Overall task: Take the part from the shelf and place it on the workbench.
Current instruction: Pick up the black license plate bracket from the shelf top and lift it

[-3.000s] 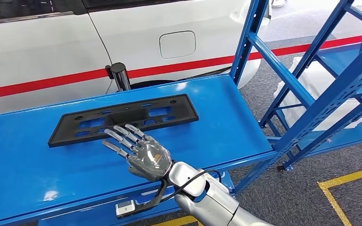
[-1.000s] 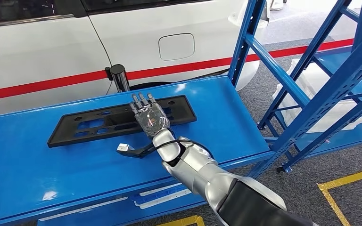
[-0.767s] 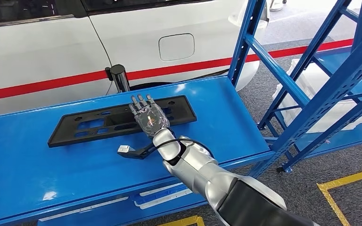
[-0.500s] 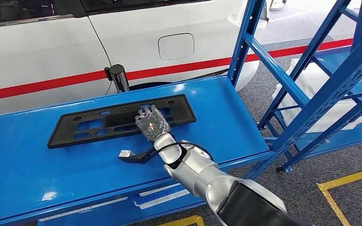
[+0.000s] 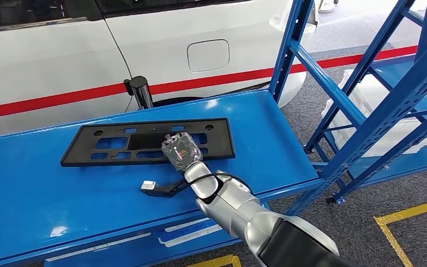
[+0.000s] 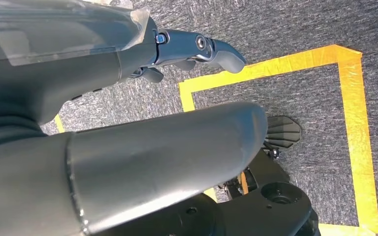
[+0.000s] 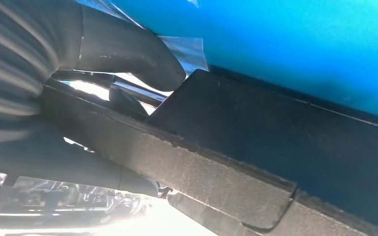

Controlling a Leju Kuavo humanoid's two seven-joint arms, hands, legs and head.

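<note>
Near the shelf's back edge lay the black plate, your right robot hand gripping its front rim. A thin one-sided hold could have let it tilt or slip.

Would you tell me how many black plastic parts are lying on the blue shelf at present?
1. The black part lies flat on the blue shelf in front of the white car, with the right hand gripping its near edge. More may be hidden outside the view.
</note>
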